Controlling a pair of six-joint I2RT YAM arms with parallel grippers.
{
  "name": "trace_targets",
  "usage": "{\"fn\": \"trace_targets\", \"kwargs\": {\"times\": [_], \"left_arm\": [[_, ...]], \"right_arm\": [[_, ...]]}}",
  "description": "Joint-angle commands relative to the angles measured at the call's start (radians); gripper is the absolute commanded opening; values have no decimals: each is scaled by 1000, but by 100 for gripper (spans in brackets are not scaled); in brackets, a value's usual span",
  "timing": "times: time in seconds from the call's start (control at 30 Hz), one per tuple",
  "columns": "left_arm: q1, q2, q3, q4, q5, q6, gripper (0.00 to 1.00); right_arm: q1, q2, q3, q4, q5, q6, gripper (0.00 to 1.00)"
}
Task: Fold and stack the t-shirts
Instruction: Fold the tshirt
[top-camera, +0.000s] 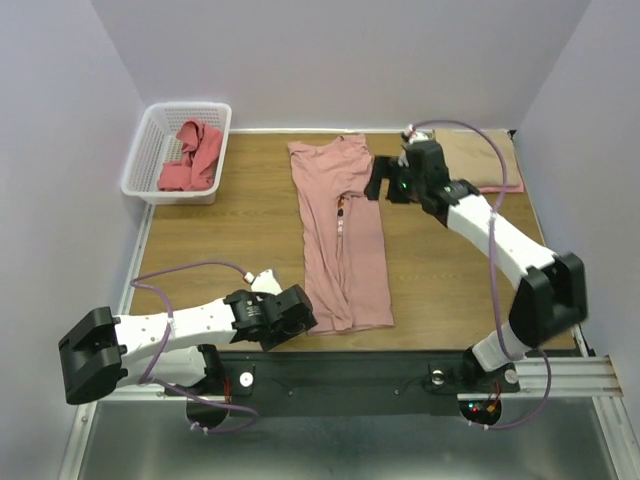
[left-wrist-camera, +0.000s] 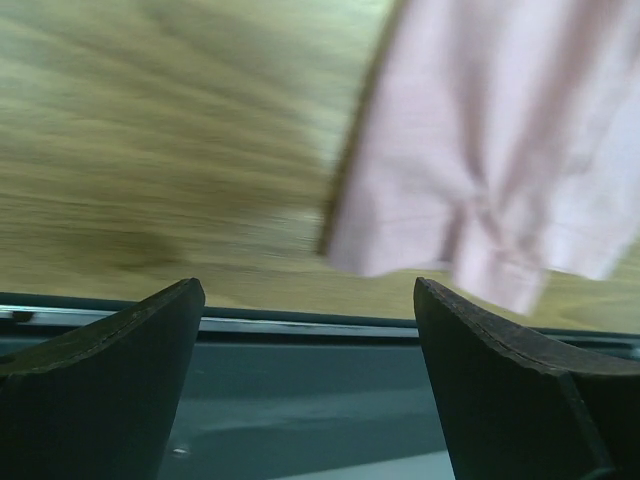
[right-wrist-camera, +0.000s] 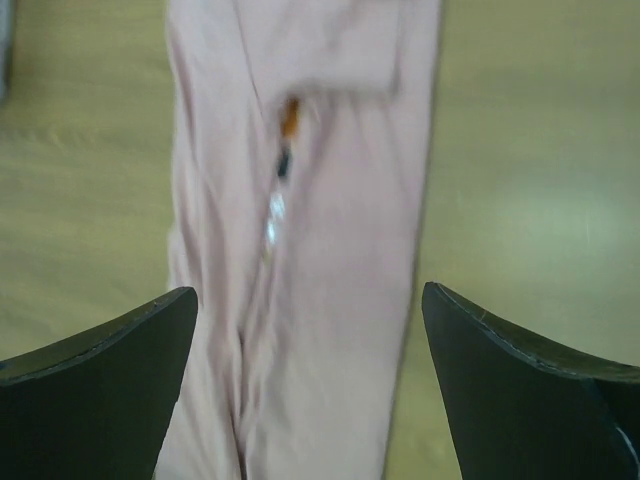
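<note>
Dusty pink t-shirt (top-camera: 325, 240) — a small print (right-wrist-camera: 279, 195), seemingly orange and white; coral-red t-shirt (top-camera: 200, 150); white lattice basket (top-camera: 140, 163).

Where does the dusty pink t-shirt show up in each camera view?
Top external: dusty pink t-shirt, a long strip down the middle of the wooden tabletop.
Left wrist: its corner, upper right.
Right wrist: centre, running top to bottom.
Shared landmark: the wooden tabletop beside it.
</note>
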Motion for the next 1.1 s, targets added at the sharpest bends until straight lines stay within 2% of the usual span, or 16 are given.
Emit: {"fn": "trace_targets", "kwargs": {"times": [0.0,0.03,0.17,0.23,0.33,0.37,0.4,0.43,0.53,0.6,0.63,0.87,1.07], "left_arm": [[-5,-11,-57,81,33,22,93],[-6,-8,-60,87,36,27,91],[-5,27,-70,154,64,69,83],[-6,41,-73,182,75,88,80],[-6,62,-80,231,101,106,79],[-6,76,-88,252,104,109,74],[-5,84,-91,259,108,111,73],[-6,93,-91,262,112,111,66],[-6,128,-73,227,89,108,53],[-6,142,-54,178,57,96,38],[-6,144,-50,162,46,88,35],[-5,147,-62,171,35,88,25],[-5,148,-79,216,50,105,24]], "right_arm": [[8,-250,-332,-44,18,195,100],[10,-300,-466,-45,18,215,100],[11,-524,-685,-47,-100,264,100],[13,-619,-740,-47,-168,283,100],[13,-667,-799,-65,-240,291,100],[13,-675,-810,-83,-257,289,100],[13,-675,-813,-94,-266,291,100],[13,-672,-817,-102,-278,289,100],[16,-660,-833,-125,-304,280,100],[26,-649,-840,-151,-317,272,100],[33,-646,-842,-160,-321,265,100],[92,-607,-859,-234,-318,244,100],[148,-558,-874,-232,-321,251,97]]}}
